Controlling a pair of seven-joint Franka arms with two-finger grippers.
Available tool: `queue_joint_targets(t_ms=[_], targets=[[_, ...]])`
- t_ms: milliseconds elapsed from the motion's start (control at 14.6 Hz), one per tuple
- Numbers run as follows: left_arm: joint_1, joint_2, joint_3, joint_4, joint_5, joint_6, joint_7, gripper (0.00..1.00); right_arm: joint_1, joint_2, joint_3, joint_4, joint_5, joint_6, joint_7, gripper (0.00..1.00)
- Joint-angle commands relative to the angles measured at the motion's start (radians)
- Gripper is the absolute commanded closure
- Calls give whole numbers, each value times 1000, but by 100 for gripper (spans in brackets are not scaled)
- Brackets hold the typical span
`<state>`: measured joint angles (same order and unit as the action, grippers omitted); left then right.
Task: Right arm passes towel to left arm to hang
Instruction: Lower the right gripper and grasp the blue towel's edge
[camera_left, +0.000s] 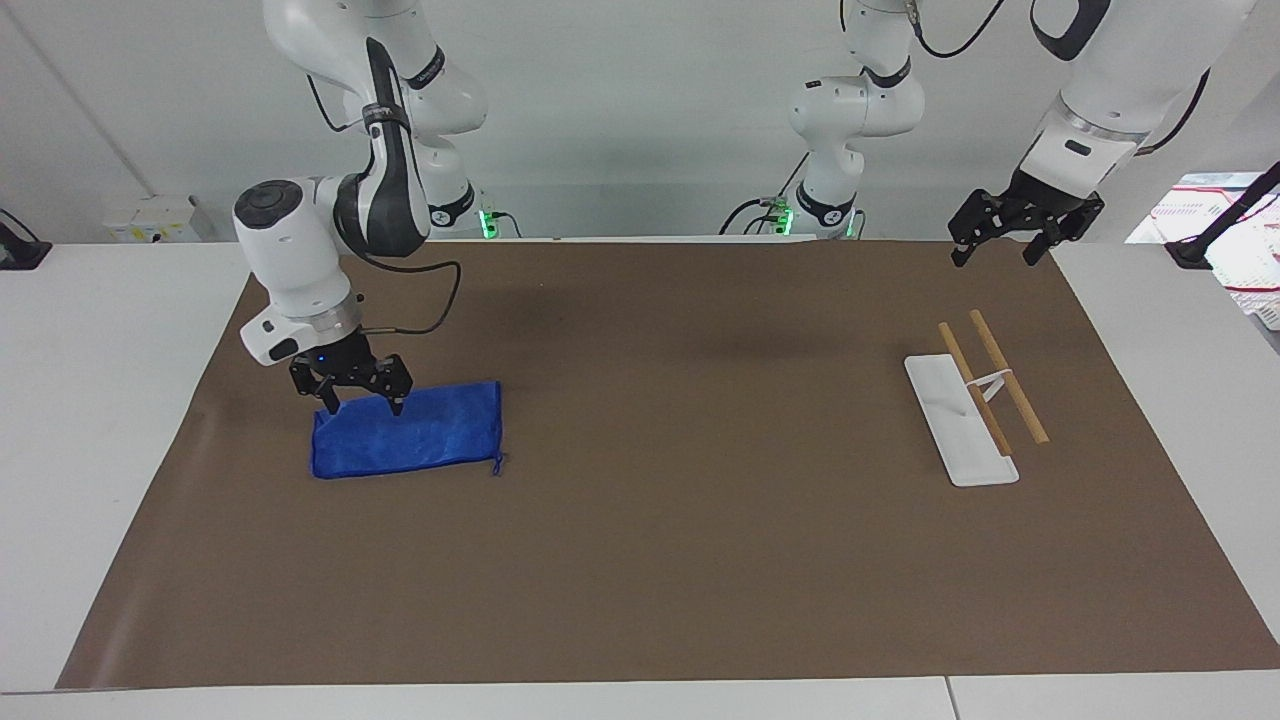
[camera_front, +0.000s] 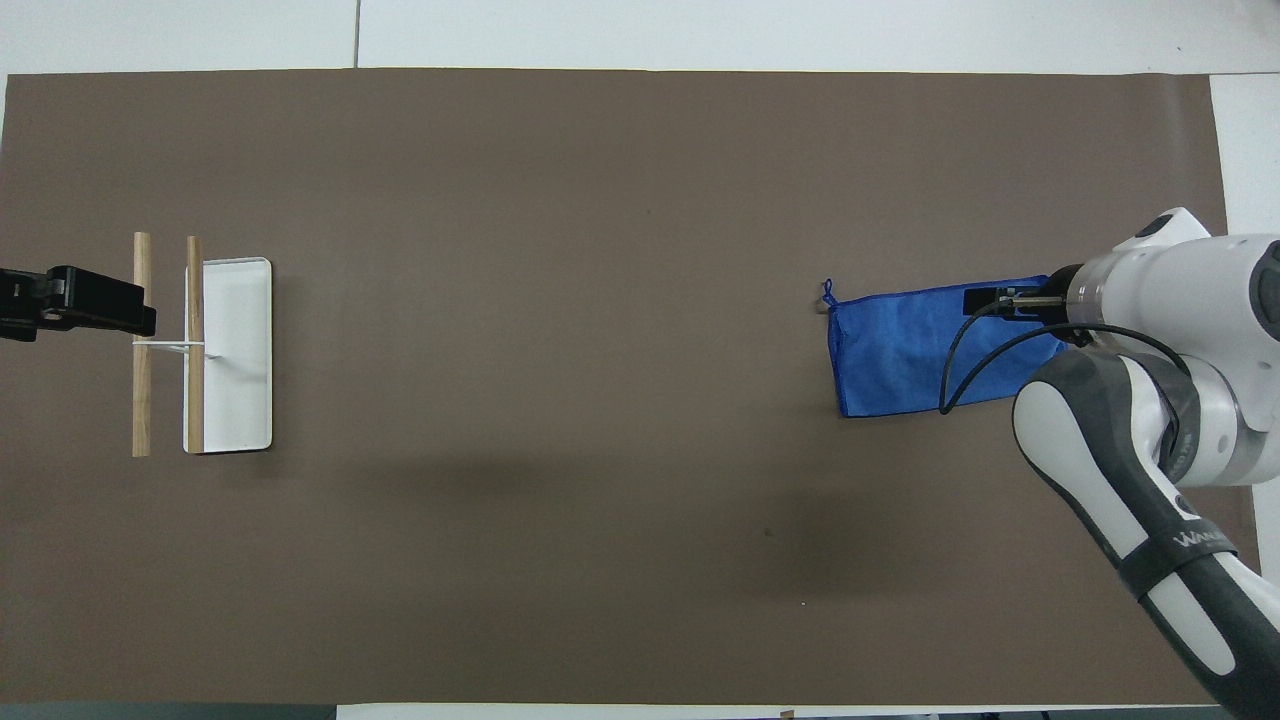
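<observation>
The blue towel (camera_left: 420, 438) (camera_front: 900, 350) lies flat on the brown mat toward the right arm's end, with a short string at one corner. My right gripper (camera_left: 363, 407) (camera_front: 1000, 300) stands open low over the towel's half farther from the robots. Its fingertips (camera_left: 397, 406) are spread over that half; I cannot tell if they touch the cloth. My left gripper (camera_left: 993, 258) (camera_front: 140, 318) waits open in the air at the mat's edge, at the left arm's end, holding nothing.
A rack with a white base (camera_left: 950, 430) (camera_front: 235, 400) and two wooden rods (camera_left: 1010, 392) (camera_front: 142, 400) stands at the left arm's end of the mat (camera_left: 700, 550). White tabletop borders the mat. Papers (camera_left: 1215, 225) lie off the table's end past the left arm.
</observation>
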<state>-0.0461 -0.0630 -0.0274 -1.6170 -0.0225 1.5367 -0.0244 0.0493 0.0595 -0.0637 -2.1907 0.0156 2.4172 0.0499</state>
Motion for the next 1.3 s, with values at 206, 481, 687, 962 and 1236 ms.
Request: queue_joint_targets(t_ms=[206,481,687,962,1236], targets=[[2,-20,0,-18,4,6,9,0,-3,31,2,-49,14,71,-70,0],[2,-20,0,-18,4,6,9,0,3,89,2,-61,14,138,-126,0],[2,-20,0,-18,4,10,11,0,9,109,2,-66,14,151,-128,0],[2,-20,0,-17,4,8,6,0,12,111,2,-95,14,174,-139,0],[2,-18,0,-17,4,6,1,0,12,125,2,-98,14,186,-163,0]])
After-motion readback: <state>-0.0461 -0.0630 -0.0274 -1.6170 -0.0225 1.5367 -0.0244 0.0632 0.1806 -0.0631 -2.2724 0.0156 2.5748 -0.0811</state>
